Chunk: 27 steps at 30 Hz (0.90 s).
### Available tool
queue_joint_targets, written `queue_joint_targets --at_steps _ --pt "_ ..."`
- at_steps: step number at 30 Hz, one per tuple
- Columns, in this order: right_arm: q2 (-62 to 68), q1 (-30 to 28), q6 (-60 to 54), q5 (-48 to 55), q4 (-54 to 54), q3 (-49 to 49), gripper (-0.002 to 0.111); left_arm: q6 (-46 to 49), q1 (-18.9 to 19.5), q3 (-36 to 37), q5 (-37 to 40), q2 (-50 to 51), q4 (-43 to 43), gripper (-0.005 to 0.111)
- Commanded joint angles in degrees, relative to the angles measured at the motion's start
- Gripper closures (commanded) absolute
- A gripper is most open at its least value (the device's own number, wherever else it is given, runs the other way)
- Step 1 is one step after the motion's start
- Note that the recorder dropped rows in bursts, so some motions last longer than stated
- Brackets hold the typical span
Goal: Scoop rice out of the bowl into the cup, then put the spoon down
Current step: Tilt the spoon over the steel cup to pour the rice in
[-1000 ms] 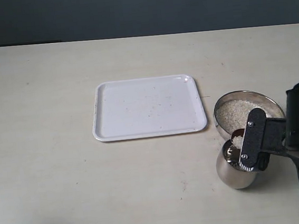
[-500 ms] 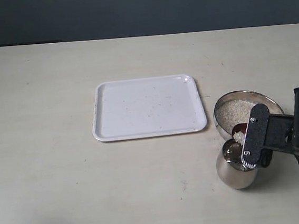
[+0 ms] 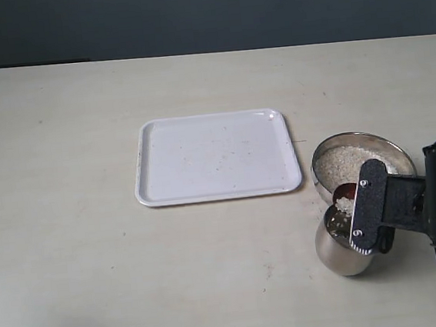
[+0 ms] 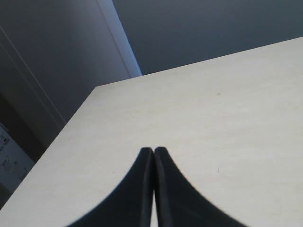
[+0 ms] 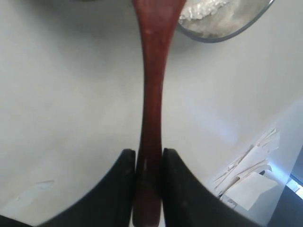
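– Reddish-brown wood: the spoon looks light, stiff and smooth. The right gripper clamps its slim handle near the end, with the jaws drawn close on either side. Is that hold sound?

– It seems adequate. A narrow handle can roll between flat pads, so a grip nearer the middle would likely steady it.

– Where is the load?

– Most of the rice lies in the bowl. The spoon's head hangs tipped over the mouth of the cup, and grains are still heaped on it. The rice is loose and dry and probably runs off at a steeper tilt.

– And the vessels?

– Both are steel, hard and slick. The cup stands just beside the bowl and looks light enough to topple under a careless pass. The tray lies apart from them, toward the middle of the table.

– The left gripper?

– Its jaws are pressed together on nothing, above bare table. It does not show in the exterior view.

– What differs from a second ago?

– The heap then sat on the spoon above the cup. Now the spoon appears tilted about the same, and the heap is still on it. The right gripper has shifted only slightly. The cup, bowl and tray have not moved.
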Motion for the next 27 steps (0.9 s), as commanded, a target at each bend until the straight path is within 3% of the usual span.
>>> queue_joint_targets --at_steps 1,27 --pt "-0.4 0.2 1.2 0.0 -1.4 0.2 0.109 -0.4 -0.6 -0.1 -0.6 0.4 -0.1 0.106" --pt "1.0 0.2 2.8 0.0 -0.1 0.2 0.109 -0.4 -0.6 -0.1 -0.6 0.4 -0.1 0.106"
